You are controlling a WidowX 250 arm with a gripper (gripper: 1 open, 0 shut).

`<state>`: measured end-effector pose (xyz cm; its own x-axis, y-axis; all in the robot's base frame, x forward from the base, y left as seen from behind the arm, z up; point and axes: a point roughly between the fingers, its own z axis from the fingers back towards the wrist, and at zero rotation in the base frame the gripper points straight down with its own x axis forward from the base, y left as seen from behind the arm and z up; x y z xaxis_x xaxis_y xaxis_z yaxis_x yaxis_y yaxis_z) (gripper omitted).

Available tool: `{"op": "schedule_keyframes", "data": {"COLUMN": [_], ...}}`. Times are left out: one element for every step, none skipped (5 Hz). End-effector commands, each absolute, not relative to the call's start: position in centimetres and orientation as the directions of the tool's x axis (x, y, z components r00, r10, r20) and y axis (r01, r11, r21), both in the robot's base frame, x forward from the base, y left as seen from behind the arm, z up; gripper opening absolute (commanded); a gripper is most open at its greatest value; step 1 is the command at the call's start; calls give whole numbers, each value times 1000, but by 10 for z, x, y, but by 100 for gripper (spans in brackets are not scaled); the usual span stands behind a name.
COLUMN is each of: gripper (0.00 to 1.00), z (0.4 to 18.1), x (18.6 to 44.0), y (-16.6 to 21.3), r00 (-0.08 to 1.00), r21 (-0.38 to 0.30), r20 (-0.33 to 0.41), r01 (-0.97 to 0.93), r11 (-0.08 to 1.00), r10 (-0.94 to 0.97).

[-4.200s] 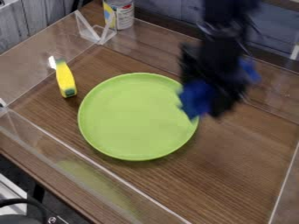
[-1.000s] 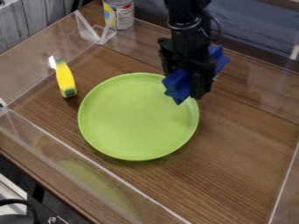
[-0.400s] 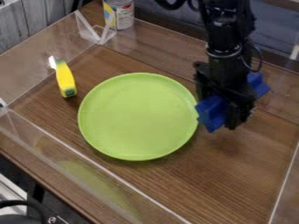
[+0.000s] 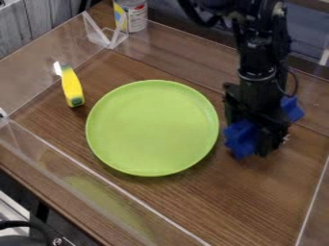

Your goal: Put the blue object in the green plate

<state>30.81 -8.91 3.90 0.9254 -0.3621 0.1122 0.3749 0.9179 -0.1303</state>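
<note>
Green plate (image 4: 152, 128): position unaltered, centre-left of the frame. Gripper (image 4: 257, 144): shifted right and lower since the preceding views, now right of centre, beside the plate's right rim. Whether its fingers are apart or clamped cannot be determined. Blue object (image 4: 240, 139): at the gripper, partly hidden, outside the plate; placement is judged outstanding, requiring leftward travel over the rim. Worktop (image 4: 244, 207): bare wood extends at lower right, affording room. Yellow item (image 4: 71, 86): upper left, well apart from that route.
</note>
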Motion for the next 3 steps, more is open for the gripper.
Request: {"op": "schedule_keyframes", "data": {"gripper": [0,0,0], "z": [51,49,47], "x": [320,322,324], "y": [-90,-88,-87], "r00": [921,925,927], "r21": [-121,-123,-123], "r20": [168,169,172], "r01": [372,363,355], "r11": [920,924,927], "r10": [-350,-341,-333]}}
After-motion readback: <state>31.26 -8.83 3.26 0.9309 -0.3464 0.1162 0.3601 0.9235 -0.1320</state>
